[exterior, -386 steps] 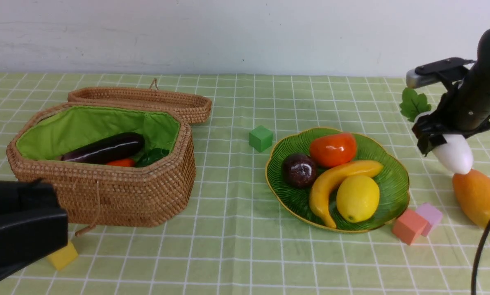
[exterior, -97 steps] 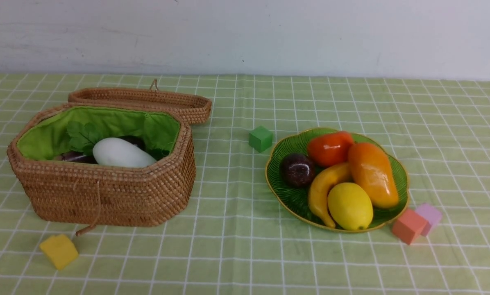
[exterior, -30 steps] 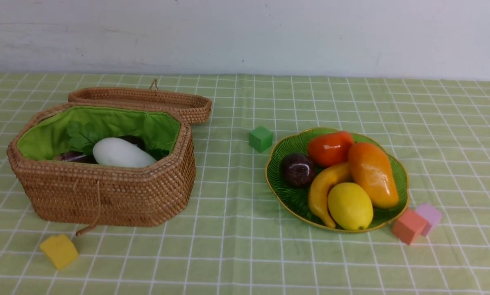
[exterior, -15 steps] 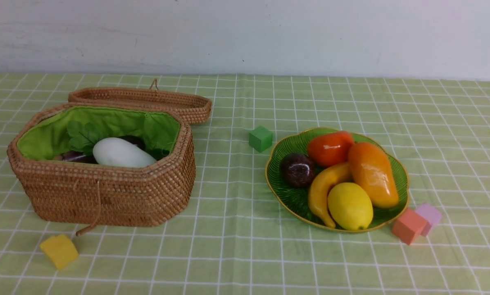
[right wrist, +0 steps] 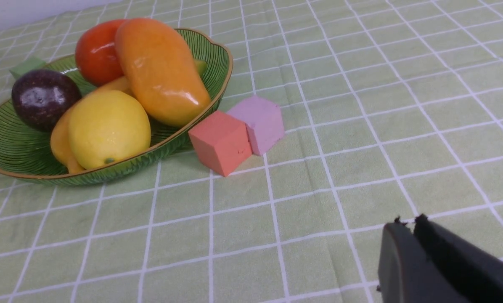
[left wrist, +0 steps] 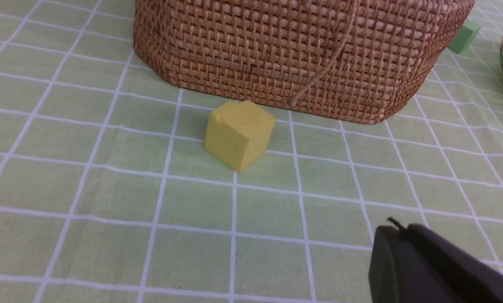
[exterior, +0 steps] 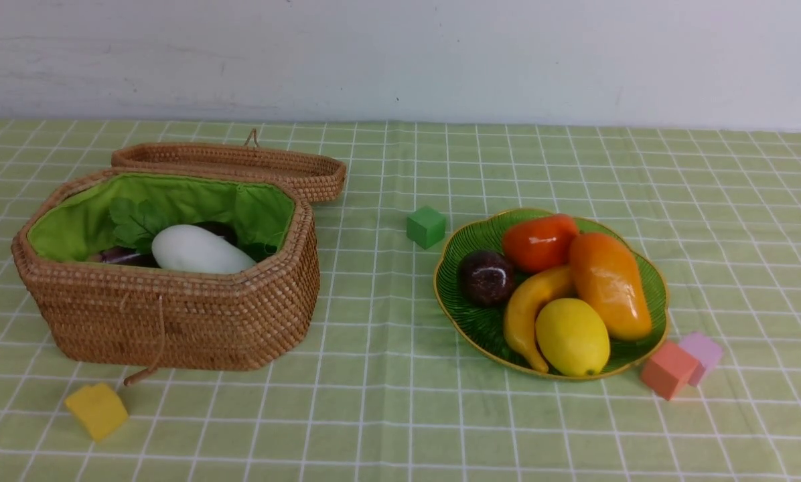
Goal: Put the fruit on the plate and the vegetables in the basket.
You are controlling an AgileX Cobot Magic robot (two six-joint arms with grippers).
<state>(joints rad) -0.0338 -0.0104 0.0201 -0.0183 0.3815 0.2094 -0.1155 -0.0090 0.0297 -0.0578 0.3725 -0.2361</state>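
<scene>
The basket (exterior: 173, 314) stands toward the left edge of the counter (exterior: 387, 415) with its long axis running left to right and its lid (exterior: 240, 164) folded back toward the far edge; inside lies the white radish (exterior: 196, 251), long axis left to right, leaves (exterior: 132, 221) pointing left, over the partly hidden eggplant (exterior: 116, 256). The plate (exterior: 481, 321) sits right of centre carrying the persimmon (exterior: 538, 242), mangosteen (exterior: 486, 277), lemon (exterior: 571, 337), the banana (exterior: 526, 311) and the mango (exterior: 608, 284), the mango's long axis running from the far edge toward the near-right. The left gripper (left wrist: 396, 244) and right gripper (right wrist: 407, 240) are both clenched and empty, low over the near edge.
</scene>
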